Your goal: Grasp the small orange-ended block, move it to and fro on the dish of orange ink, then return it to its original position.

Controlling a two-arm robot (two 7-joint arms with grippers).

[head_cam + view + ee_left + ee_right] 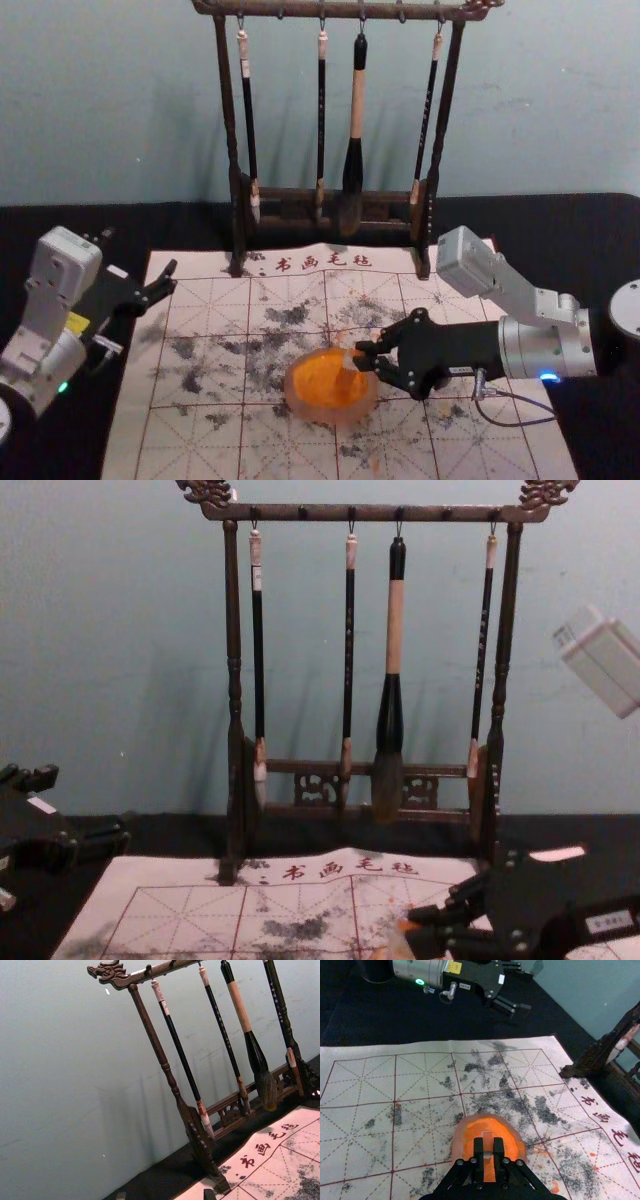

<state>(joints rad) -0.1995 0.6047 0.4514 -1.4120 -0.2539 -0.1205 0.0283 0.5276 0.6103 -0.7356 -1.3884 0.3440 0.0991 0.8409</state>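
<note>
The block (487, 1141) is pinched between the fingertips of the right gripper (362, 359), which is reached in from the right of the dish (290, 392) and is held over its right part. The block is carried above the ink (322, 385), though whether its lower end is pressed into the orange cannot be told. The inking step is judged to be in hand: by the next move the block is to be kept low and drawn to and fro within the rim, lightly, so that the dish is not pushed along the mat (190, 440) beneath it. Only after that is the block to be lifted and taken back to its place, which cannot be made out. The left gripper (86, 806) is parked with fingers spread, well left of the dish; beyond the dish the rack (229, 110) is stood.
</note>
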